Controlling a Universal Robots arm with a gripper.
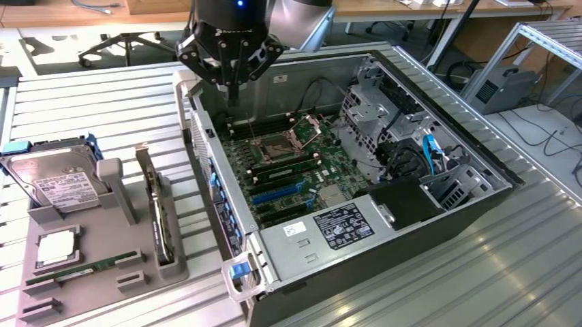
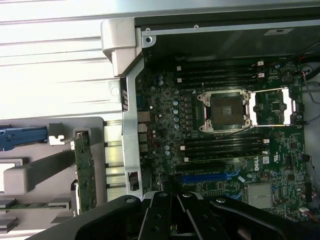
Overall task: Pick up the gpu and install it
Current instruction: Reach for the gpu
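Looking over the exterior view, I found the hand point(image 1: 233, 92) clenched, its dark fingers pinched together on nothing, hanging at the upper middle of the frame above the far end of the open computer case point(image 1: 382, 272). The gpu point(image 1: 161, 218) was not with it. The card stood on edge in a slot of the grey holder point(image 1: 105, 235) at the lower left of that frame, outside the case and just beside its pale perforated wall. From the hand, the card lay down and to the left in the picture, across that wall and well apart. Its long axis ran from the middle left toward the bottom of the frame, roughly parallel to the wall, with a thin pale metal strip, which I took for the bracket, at the upper end. The card looked slim, flat and rigid, and it showed me only a narrow top edge. The holder was matte moulded plastic, and the surface point(image 1: 91, 102) beneath it was ribbed, shiny metal. Inside the case, the green motherboard point(image 1: 304, 167) lay flat and bare.
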